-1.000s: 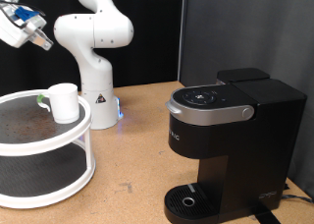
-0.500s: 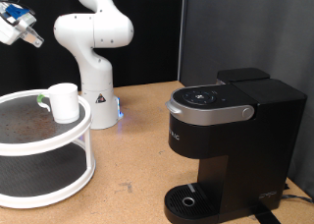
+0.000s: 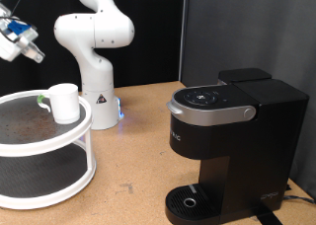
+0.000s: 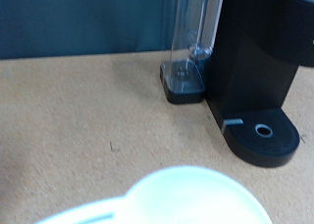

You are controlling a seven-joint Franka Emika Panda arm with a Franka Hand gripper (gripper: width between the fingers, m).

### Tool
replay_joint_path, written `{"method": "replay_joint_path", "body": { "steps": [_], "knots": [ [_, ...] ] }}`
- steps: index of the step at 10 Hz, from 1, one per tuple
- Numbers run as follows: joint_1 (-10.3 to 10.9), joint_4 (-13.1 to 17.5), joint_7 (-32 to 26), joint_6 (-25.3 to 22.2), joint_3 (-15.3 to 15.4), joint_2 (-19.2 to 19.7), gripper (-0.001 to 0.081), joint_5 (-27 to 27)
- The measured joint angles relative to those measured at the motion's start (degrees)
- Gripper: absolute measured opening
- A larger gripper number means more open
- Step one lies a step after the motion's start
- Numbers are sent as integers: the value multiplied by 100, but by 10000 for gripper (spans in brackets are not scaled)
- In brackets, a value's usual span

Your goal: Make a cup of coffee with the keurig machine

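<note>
The gripper [image 3: 30,55] hangs high at the exterior view's top-left corner, mostly cut off by the picture's left edge, and whether its fingers are apart or closed cannot be told. Nothing shows between them.

The cup [image 3: 64,103] stands upright on the top tier of a white two-tier round shelf [image 3: 59,186], near that tier's rim on the exterior view's right. It sits below the gripper and a little towards the exterior view's right, clear of it with open air between them. In the wrist view the cup's white rim [image 4: 201,197] fills the lower edge, blurred.

The keurig machine [image 3: 232,146] stands on the tan table [image 3: 133,151] at the exterior view's bottom-right corner, well apart from the shelf and cup. Its lid is down and its round drip tray [image 3: 190,200] bears nothing. The wrist view shows the machine [image 4: 250,67] across the table.

The arm's white base [image 3: 94,47] rises behind the shelf near the table's far edge.
</note>
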Motion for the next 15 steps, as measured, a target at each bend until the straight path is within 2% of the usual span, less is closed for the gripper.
{"method": "replay_joint_path", "body": {
  "steps": [3, 4, 5, 6, 7, 8, 9, 10, 11, 15],
  "knots": [
    [24, -373, -299, 675, -61, 281, 3, -12],
    [49, -452, -407, 860, -81, 402, 186, -11],
    [84, -512, -510, 1021, -97, 522, 186, 15],
    [133, -538, -590, 1129, -122, 632, 322, 58],
    [196, -539, -683, 1190, -168, 719, 505, 141],
    [240, -539, -760, 1221, -205, 778, 505, 228],
    [267, -539, -806, 1245, -224, 827, 648, 276],
    [291, -548, -820, 1307, -225, 869, 648, 295],
    [312, -574, -820, 1399, -225, 913, 774, 300],
    [415, -691, -918, 1708, -232, 1107, 807, 475]
  ]
}}
